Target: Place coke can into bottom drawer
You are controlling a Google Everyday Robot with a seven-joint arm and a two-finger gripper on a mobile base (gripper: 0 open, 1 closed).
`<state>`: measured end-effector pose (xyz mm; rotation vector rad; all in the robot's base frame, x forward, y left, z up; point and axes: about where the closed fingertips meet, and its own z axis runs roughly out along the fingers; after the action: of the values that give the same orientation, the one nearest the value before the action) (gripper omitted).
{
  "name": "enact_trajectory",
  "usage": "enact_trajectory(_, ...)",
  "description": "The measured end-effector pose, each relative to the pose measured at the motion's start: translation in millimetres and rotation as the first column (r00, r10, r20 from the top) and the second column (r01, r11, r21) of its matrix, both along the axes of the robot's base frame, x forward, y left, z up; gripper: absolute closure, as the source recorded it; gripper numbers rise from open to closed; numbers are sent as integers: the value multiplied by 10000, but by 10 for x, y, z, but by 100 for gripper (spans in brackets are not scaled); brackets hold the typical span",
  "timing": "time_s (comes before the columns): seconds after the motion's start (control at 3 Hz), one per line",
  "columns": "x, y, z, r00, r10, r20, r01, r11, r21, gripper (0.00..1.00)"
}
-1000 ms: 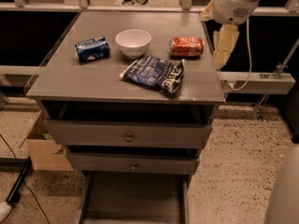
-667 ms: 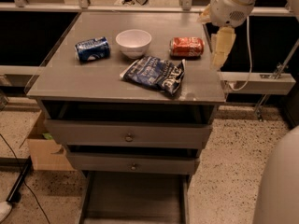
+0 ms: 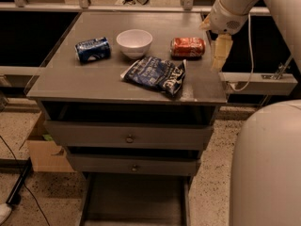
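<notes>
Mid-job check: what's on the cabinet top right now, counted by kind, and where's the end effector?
Cans: 2 (coke can, dark blue can)
Bowls: 1 (white bowl)
Chip bags: 1 (blue chip bag)
Total: 4
End effector: in the air just right of the coke can.

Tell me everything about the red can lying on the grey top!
The coke can is red-orange with white lettering and silvery ends, and looks like metal. It lies on its side on the grey cabinet top, right of the white bowl and just behind the dark chip bag. Nothing grips it: the robot's hand hangs to its right, near the top's edge, apart from it.
</notes>
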<state>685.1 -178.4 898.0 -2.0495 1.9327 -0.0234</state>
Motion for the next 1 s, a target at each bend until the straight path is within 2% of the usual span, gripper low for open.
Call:
enact_trajectory(0.67,324,143,-76,9995,314,10,-314,9995,57,0)
enact_trajectory(1.0,709,424,-135,9961,672,572,-692,9970,343,0)
